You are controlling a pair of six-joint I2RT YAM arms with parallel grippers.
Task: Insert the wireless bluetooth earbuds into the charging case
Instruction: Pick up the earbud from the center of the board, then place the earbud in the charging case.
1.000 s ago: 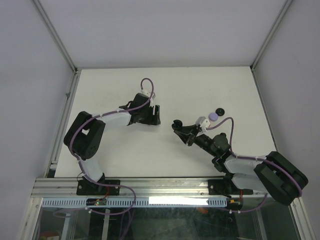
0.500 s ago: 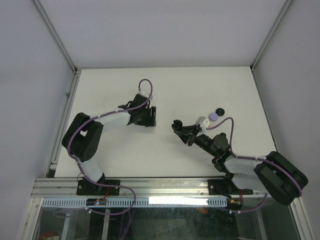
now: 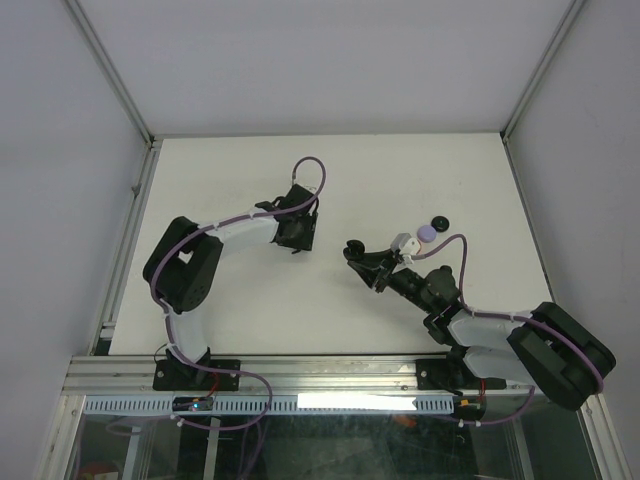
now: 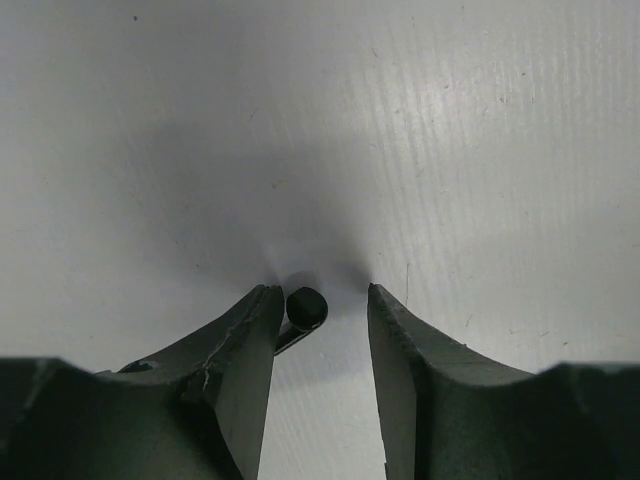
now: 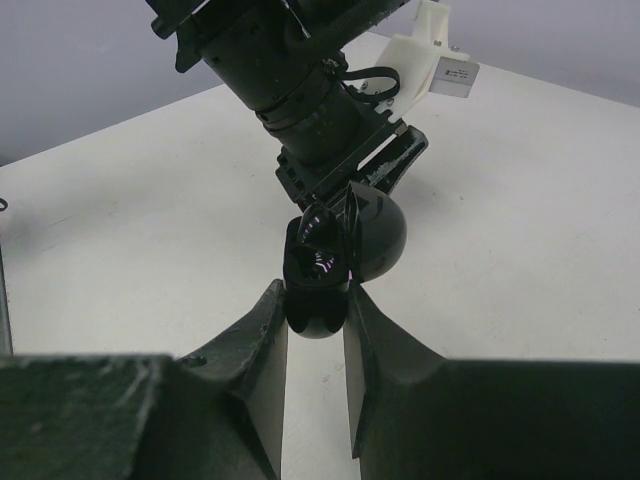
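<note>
The left gripper [image 4: 321,292] stands parted around a black earbud [image 4: 306,308]; right of that earbud, the right gripper [image 5: 315,292] clamps a black case [image 5: 318,250].

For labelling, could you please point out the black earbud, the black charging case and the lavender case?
black earbud [image 4: 306,307]: left wrist view, round head.
black charging case [image 5: 316,310]: right wrist view, lower shell.
lavender case [image 3: 427,233]: top view, lid centre.

Overhead, you look down on the whole worktop [image 3: 400,170]. Close wrist views look past the left pincer [image 4: 320,300] at the worktop, and beyond the right pincer [image 5: 315,300] to the left arm [image 5: 300,80].
</note>
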